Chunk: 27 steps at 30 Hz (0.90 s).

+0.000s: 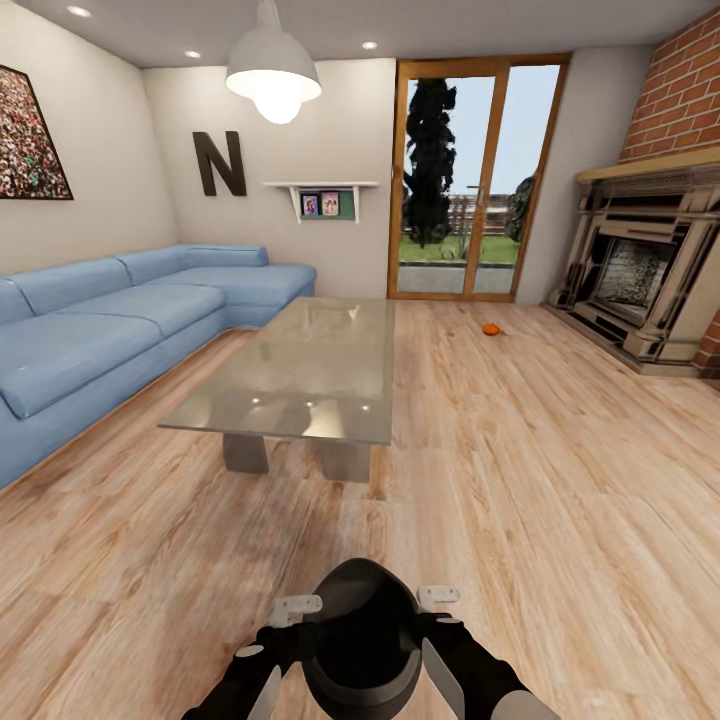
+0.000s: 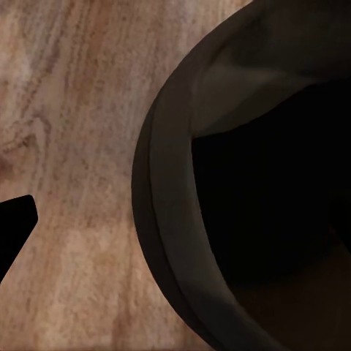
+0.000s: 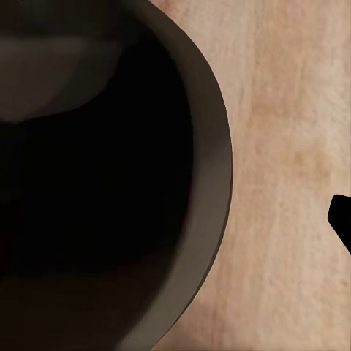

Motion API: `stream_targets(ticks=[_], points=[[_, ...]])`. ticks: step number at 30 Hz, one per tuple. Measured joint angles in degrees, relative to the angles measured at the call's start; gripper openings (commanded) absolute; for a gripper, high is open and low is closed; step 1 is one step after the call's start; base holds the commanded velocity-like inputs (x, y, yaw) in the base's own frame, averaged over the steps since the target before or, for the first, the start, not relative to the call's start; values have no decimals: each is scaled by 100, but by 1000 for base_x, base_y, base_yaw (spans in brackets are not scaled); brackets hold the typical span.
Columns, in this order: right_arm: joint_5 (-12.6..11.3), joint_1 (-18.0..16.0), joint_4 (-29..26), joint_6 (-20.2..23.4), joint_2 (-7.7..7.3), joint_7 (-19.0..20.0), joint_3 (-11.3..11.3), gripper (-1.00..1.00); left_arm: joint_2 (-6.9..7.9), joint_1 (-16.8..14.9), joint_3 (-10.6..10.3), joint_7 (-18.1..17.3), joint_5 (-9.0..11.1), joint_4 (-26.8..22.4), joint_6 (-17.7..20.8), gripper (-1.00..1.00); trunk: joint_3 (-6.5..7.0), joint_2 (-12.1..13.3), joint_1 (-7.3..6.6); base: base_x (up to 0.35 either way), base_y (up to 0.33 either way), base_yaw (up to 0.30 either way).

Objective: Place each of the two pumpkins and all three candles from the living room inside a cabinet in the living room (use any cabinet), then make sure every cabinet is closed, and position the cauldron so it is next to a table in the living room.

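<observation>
The black cauldron [image 1: 360,640] sits low in front of me between both arms, its wide mouth facing up. My left gripper [image 1: 295,606] and right gripper [image 1: 438,596] flank its rim. In the left wrist view the thick rim [image 2: 164,219] curves past one dark finger [image 2: 14,234], with bare floor between them. The right wrist view shows the rim [image 3: 216,183] and a fingertip [image 3: 342,219] equally far apart. One orange pumpkin [image 1: 490,328] lies on the floor far ahead, near the fireplace. The low table [image 1: 300,380] with its glossy grey top stands ahead. Candles and cabinet are out of view.
A blue corner sofa [image 1: 120,330] runs along the left wall. A stone fireplace [image 1: 640,270] stands at the right, with a glass door [image 1: 478,180] in the back wall. Wide wood floor [image 1: 560,480] lies between table and fireplace.
</observation>
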Motion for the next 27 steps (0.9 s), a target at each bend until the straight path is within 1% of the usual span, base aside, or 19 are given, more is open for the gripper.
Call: stream_targets(ticks=[4,24,27], points=[[0,-1,4,0,0,1,0,100,0,0,-1,0,0,0,0,100,0,0,0,0,0,0],[0,0,6,0,0,2,0,100,0,-1,-1,0,8,0,0,100,-443,-27,52,0,0,0],[0,1,11,0,0,7,0,100,0,-3,-1,0,8,0,0,100,-443,-27,52,0,0,0]])
